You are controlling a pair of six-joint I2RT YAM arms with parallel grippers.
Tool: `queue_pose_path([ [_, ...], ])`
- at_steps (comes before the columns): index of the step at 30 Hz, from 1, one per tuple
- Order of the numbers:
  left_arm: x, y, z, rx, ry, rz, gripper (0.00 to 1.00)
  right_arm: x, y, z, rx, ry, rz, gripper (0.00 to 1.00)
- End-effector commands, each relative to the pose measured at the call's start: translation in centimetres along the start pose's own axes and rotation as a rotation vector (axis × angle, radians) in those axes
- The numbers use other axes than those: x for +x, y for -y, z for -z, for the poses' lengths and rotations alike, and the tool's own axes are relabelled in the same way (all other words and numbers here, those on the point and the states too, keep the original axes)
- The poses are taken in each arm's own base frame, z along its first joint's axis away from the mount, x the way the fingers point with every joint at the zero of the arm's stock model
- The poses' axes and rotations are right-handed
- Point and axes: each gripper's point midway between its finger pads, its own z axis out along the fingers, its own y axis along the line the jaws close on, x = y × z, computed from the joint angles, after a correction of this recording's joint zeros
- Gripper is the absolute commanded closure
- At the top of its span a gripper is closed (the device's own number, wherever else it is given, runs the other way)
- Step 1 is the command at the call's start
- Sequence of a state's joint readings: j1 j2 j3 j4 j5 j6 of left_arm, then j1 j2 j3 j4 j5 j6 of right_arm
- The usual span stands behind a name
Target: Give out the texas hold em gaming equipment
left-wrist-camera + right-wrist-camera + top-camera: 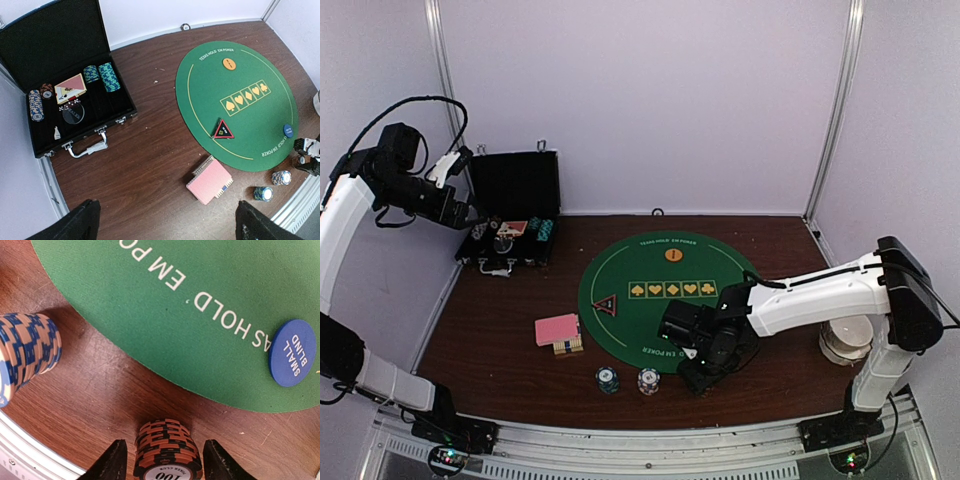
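The red-brown chip stack, straddled but ungripped by the part-open right tool, is best cleared by lifting straight up.

From my console, the dark wooden table carries a round green felt mat at centre. Reading clockwise off the mat:

- **3 o'clock:** a white paper cup.
- **5 o'clock:** a red-brown chip stack, just off the felt.
- **6 to 7 o'clock:** a white chip stack beside a teal chip stack.
- **8 o'clock:** a pink-backed card deck.
- **10 o'clock:** an open black case.
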State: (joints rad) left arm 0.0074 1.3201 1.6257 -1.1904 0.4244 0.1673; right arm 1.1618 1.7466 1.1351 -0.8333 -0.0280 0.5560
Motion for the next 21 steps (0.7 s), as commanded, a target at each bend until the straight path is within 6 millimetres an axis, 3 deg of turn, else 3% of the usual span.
queue_pose_path([
  [1, -0.65, 0.39, 0.94, 0.007, 0.033, -0.023, 0.03, -0.08, -0.16, 0.40, -0.005, 0.013, -0.003, 0.47],
  [15, -0.81, 0.45, 1.20, 0.004, 0.042, -0.030, 0.03, 0.25, 0.23, -0.22, 0.016, 0.002, 0.001, 0.59],
  [21, -0.90, 0.55, 1.31, 0.007, 0.045, -0.032, 0.02, -0.15, 0.54, 0.54, 0.035, 0.017, 0.012, 0.79],
])
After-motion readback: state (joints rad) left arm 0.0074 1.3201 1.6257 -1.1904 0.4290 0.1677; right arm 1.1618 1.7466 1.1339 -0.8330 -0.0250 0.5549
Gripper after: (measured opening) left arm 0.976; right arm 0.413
